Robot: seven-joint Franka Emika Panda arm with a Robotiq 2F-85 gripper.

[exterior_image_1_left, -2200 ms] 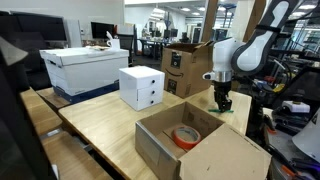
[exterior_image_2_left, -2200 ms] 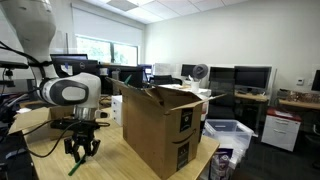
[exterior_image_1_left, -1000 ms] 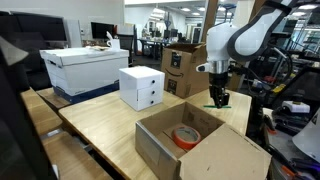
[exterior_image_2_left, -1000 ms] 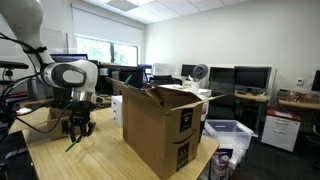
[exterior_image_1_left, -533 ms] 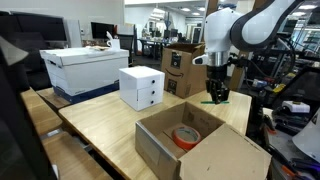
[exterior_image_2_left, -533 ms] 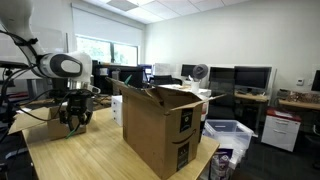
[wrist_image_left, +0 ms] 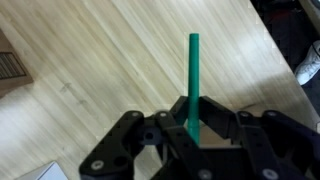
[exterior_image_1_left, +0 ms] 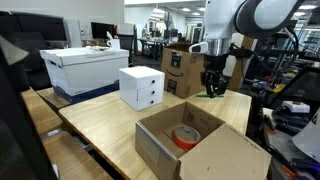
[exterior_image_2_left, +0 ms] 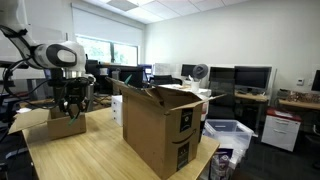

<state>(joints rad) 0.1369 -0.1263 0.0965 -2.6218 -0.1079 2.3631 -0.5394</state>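
A thin green stick (wrist_image_left: 193, 80) points away from the camera in the wrist view, with my gripper (wrist_image_left: 192, 122) shut around its middle. It hangs above the bare wooden table (wrist_image_left: 90, 80). In an exterior view my gripper (exterior_image_1_left: 212, 88) is raised over the far side of the table, behind the open cardboard box (exterior_image_1_left: 200, 140) that holds a roll of orange tape (exterior_image_1_left: 184, 137). In an exterior view my gripper (exterior_image_2_left: 71, 106) hangs above the small open box (exterior_image_2_left: 66, 125), and the stick can just be seen in its fingers.
A white drawer unit (exterior_image_1_left: 142, 87) and a large white box (exterior_image_1_left: 85, 66) stand on the table. A tall cardboard box (exterior_image_2_left: 160, 125) sits on the table's other end. Another cardboard box (exterior_image_1_left: 180, 70) is behind the arm. Desks and monitors fill the room.
The arm has lifted and carried the green stick away from the table edge, toward the small open box. The gripper has stayed shut on it.
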